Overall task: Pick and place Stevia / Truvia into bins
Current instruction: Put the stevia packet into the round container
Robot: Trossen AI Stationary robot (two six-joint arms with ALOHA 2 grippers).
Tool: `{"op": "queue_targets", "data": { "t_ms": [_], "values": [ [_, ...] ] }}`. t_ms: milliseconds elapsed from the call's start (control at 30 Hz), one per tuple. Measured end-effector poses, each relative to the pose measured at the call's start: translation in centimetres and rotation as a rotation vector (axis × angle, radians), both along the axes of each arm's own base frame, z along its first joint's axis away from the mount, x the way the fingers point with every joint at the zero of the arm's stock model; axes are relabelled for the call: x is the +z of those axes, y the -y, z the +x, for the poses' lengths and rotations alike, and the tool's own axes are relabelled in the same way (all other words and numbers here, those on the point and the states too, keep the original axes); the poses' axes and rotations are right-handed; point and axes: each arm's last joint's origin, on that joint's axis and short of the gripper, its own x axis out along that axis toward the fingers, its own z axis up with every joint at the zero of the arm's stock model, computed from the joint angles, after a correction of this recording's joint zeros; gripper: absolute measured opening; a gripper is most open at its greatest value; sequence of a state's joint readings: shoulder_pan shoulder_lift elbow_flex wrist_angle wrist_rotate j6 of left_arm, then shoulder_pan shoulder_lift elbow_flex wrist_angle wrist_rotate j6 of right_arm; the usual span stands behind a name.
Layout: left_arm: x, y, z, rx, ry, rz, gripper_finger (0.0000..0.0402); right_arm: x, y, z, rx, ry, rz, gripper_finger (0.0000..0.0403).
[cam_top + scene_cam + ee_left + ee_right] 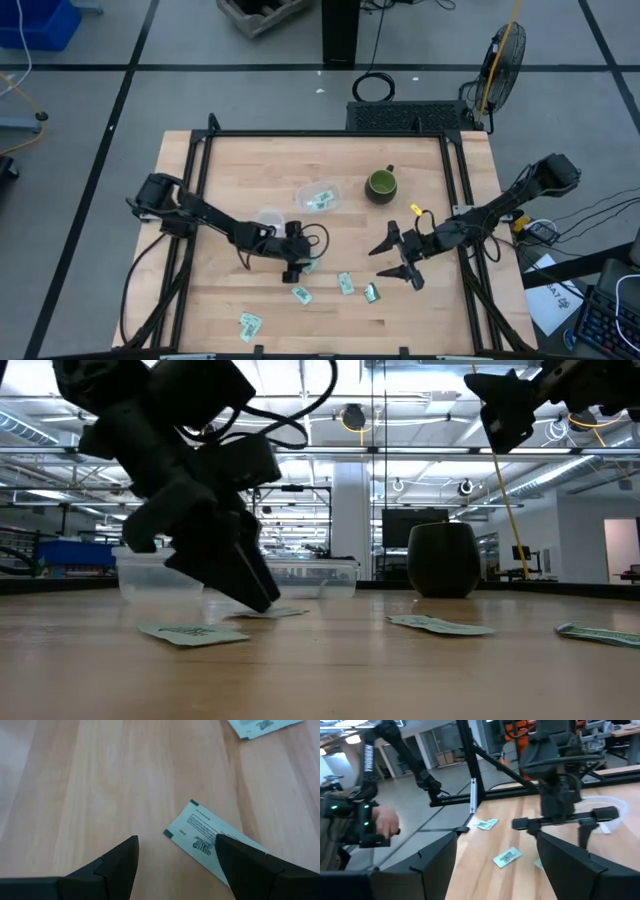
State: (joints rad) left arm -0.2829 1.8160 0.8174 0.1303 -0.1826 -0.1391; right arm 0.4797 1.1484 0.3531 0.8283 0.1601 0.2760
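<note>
Several pale green and white sachets lie flat on the wooden table: one [308, 266] by my left gripper, others nearer the front edge [302, 294] [345, 283] [372, 292] [250, 323]. Two sachets lie in the rounded-square clear tub [304, 190]. The round clear tub [268, 218] stands beside it. My left gripper [293, 268] [175, 840] is open, pointing down and low over the table. One finger [240, 860] stands over the end of the sachet [200, 832]. My right gripper [400, 260] [496, 837] is open, empty and high above the table [505, 415]. My left gripper has one finger over one end of the sachet [212, 845], which lies flat on the table, and the other finger over bare wood. I cannot tell whether the finger touches the sachet.
A dark green mug [381, 183] stands just right of the tubs. A black frame [330, 134] rims the table. In the right wrist view, a person's hand [382, 825] holds a device beyond the table. Bare wood lies between the grippers.
</note>
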Motion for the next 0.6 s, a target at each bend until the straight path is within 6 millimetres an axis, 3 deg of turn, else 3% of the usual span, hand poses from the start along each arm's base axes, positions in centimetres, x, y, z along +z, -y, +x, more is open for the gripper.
{"op": "queue_targets", "data": {
  "t_ms": [267, 400, 600],
  "values": [
    [-0.3, 0.8, 1.7, -0.044, -0.039, 0.049, 0.0271, 0.0, 0.0, 0.0, -0.003, 0.003, -0.001, 0.0267],
    [1.0, 1.3, 1.6, -0.081, -0.035, 0.12, 0.0271, 0.0, 0.0, 0.0, -0.004, 0.002, 0.0, 0.0267],
    [2.8, 1.5, 1.8, -0.088, -0.016, 0.069, 0.0271, 0.0, 0.0, 0.0, -0.002, 0.003, 0.008, 0.0267]
  ]
}}
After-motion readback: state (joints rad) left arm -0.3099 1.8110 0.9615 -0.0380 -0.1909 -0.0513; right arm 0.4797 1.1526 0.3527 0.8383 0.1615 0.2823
